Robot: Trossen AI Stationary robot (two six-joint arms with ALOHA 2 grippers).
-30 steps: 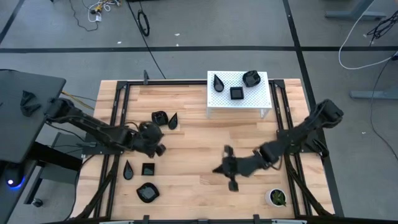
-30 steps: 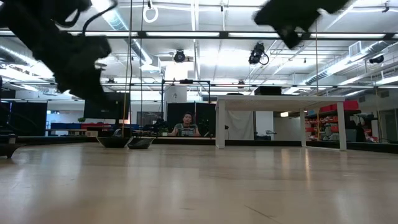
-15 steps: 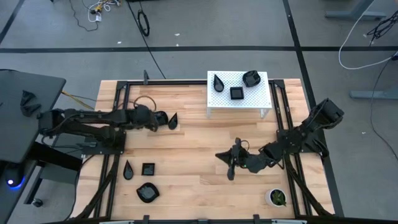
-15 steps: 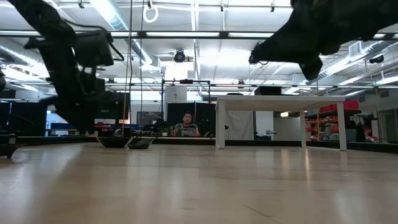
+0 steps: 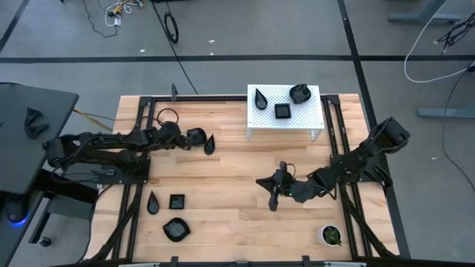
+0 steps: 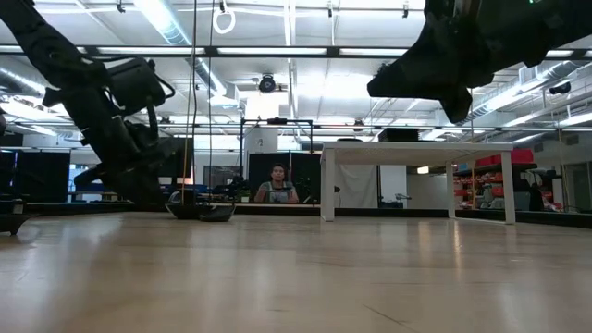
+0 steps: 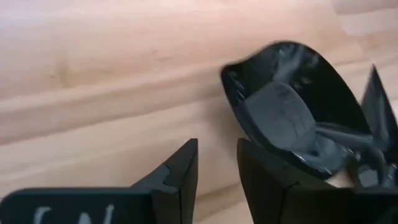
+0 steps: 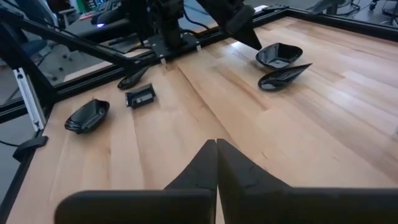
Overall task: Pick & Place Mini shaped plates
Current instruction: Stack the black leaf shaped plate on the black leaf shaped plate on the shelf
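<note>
My left gripper (image 7: 217,167) stands slightly open low over the table's far left, right beside a rounded black mini plate (image 7: 292,112) (image 5: 197,135). That plate lies on the wood next to a teardrop plate (image 5: 210,144). Only bare wood shows between the fingers. Three more plates lie at the near left: a teardrop (image 5: 153,202), a square (image 5: 177,201) and an oval (image 5: 177,229). Three others rest on a white stand (image 5: 312,119). My right gripper (image 5: 266,187) hangs shut and empty above the table's middle. My left gripper comes in low from the table's left. One finger (image 7: 261,180) stands against the outside of the rounded plate's near rim (image 7: 239,118). That finger covers the meeting place, so I cannot tell whether it touches. The plate lies flat on the table.
A small white pot with a green plant (image 5: 330,235) stands at the near right corner. Black frame rails (image 5: 141,148) run along both sides of the table. Bare wood lies between the two arms. A person sits in the room beyond the table (image 6: 277,185).
My left gripper has gone from the middle left toward the far edge, then a little rightward up to the rounded plate. The rounded plate and the teardrop beside it have slid slightly toward the right. My right gripper has turned a little above the middle.
</note>
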